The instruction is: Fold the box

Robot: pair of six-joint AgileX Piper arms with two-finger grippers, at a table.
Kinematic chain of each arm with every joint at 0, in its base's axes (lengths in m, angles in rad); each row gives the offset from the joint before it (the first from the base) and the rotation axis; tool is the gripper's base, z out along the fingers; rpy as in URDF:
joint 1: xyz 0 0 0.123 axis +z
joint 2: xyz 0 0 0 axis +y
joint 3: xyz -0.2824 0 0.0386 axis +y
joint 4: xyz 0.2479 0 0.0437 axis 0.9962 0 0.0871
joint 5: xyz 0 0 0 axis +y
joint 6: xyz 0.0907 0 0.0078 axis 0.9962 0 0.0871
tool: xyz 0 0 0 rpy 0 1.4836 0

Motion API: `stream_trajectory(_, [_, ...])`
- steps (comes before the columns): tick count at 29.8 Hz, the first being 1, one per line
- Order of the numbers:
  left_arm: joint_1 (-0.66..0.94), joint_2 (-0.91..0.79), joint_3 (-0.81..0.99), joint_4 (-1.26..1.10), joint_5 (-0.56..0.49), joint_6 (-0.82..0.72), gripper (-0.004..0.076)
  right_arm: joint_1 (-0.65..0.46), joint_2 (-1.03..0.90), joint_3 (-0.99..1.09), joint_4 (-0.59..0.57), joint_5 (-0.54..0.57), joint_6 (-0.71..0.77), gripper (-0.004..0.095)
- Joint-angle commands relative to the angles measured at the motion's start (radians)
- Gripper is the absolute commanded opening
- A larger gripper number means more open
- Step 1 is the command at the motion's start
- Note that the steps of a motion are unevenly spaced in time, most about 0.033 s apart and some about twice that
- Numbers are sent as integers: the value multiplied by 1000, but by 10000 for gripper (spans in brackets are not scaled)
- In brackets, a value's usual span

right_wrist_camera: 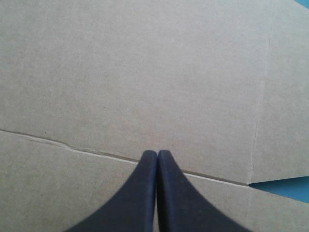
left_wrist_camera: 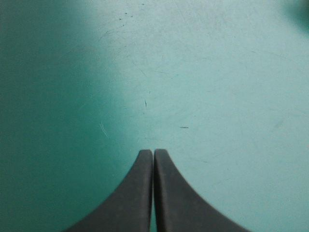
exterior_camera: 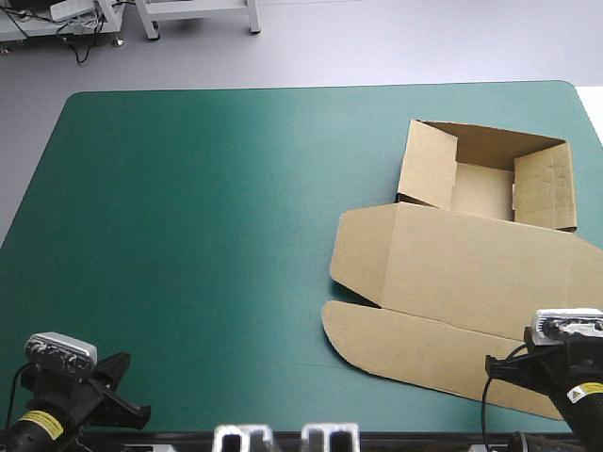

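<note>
Box (exterior_camera: 443, 254) of brown board is lying on the right half of your teal-green worktop (exterior_camera: 188, 235), its tray (exterior_camera: 482, 191) standing toward the far edge with walls raised, its lid (exterior_camera: 490, 282) spreading flat toward the near edge. Your right claw (right_wrist_camera: 157, 153) is hovering over the lid, fingers pressed together, gripping nothing. Your left claw (left_wrist_camera: 153, 152) is hanging likewise closed above bare worktop, well apart.
</note>
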Motion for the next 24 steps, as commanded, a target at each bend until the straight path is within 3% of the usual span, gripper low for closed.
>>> stream_trajectory(1, [0, 14, -22, -17, -31, -1, -9, 45, 9, -23, -18, -67, 17, -13])
stream_trajectory(5, [0, 14, -22, -38, 12, -1, -9, 47, 9, -23, -18, -67, 17, -13])
stream_trajectory(24, [0, 14, -22, -40, 12, -1, -9, 47, 9, -23, -16, -67, 17, -13])
